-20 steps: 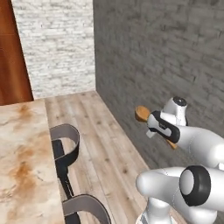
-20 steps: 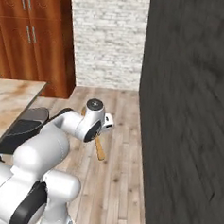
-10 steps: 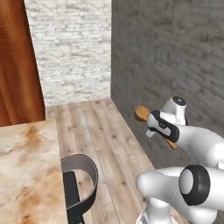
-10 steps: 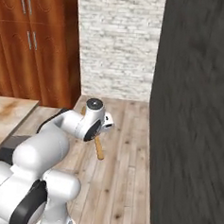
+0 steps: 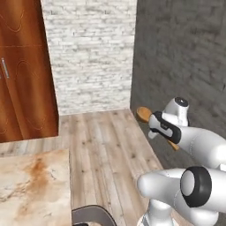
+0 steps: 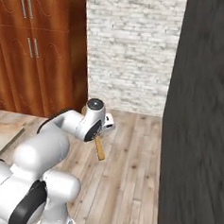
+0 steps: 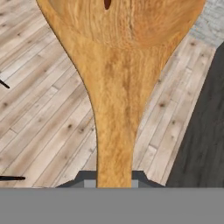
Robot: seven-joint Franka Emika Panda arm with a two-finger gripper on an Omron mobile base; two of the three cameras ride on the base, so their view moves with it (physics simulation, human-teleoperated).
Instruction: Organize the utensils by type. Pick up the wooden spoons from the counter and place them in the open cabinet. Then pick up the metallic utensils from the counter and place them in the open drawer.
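Wooden spoon (image 7: 116, 87) with a dark mark in its bowl, clamped in gripper (image 7: 114, 177)

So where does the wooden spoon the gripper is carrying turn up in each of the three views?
Left base view: wooden spoon, bowl poking out left of the wrist, right of centre.
Right base view: handle angling down below the wrist, centre-left.
Hand view: fills the middle.
Shared landmark: white brick wall.

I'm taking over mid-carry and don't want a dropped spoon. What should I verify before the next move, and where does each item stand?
1. Hand shut on the wooden spoon: ok.
2. Spoon free of the floor and dark wall: ok.
3. Counter clear of the arm's swing: ok.
4. Open cabinet located: not ok, the cabinet doors ahead look closed.
5. Other utensils' whereabouts: cannot tell.
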